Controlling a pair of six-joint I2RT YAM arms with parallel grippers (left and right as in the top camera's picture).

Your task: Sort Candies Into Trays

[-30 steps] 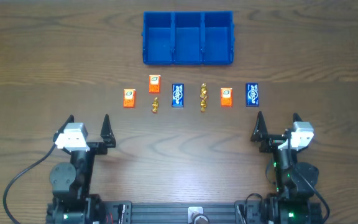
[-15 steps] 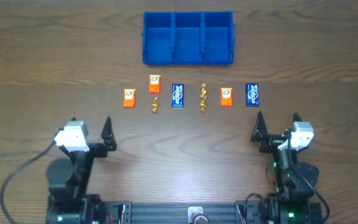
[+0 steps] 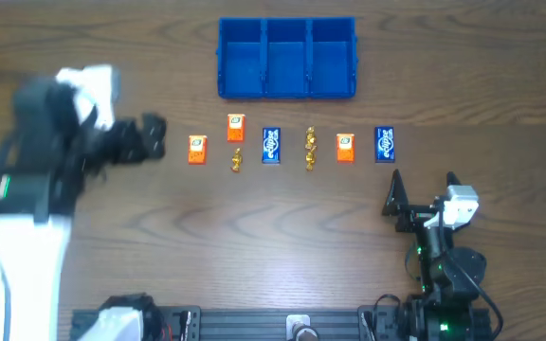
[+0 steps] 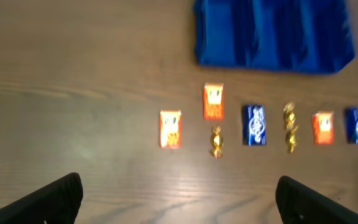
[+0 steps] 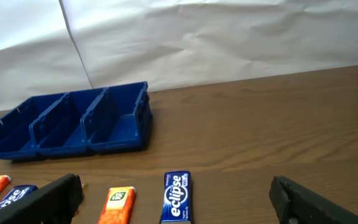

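A blue three-compartment tray (image 3: 287, 57) stands at the far middle of the table, its compartments empty. In front of it lies a row of candies: orange packs (image 3: 196, 150) (image 3: 236, 127) (image 3: 346, 148), blue packs (image 3: 271, 145) (image 3: 384, 144) and small gold candies (image 3: 237, 161) (image 3: 310, 149). My left gripper (image 3: 150, 137) is lifted, left of the row, open and holding nothing; from its wrist the leftmost orange pack (image 4: 170, 129) and the tray (image 4: 272, 31) lie ahead of the gripper (image 4: 178, 182). My right gripper (image 3: 423, 177) rests open near the front right, in front of the right blue pack (image 5: 177, 198).
Bare wooden table surrounds the row and the tray. White sheeting (image 5: 229, 37) hangs behind the table's far edge. The arm bases and a rail (image 3: 292, 322) line the front edge.
My left arm has risen from its rest pose at the front left and swung out toward the left end of the candy row. The right arm and the candies have not moved.
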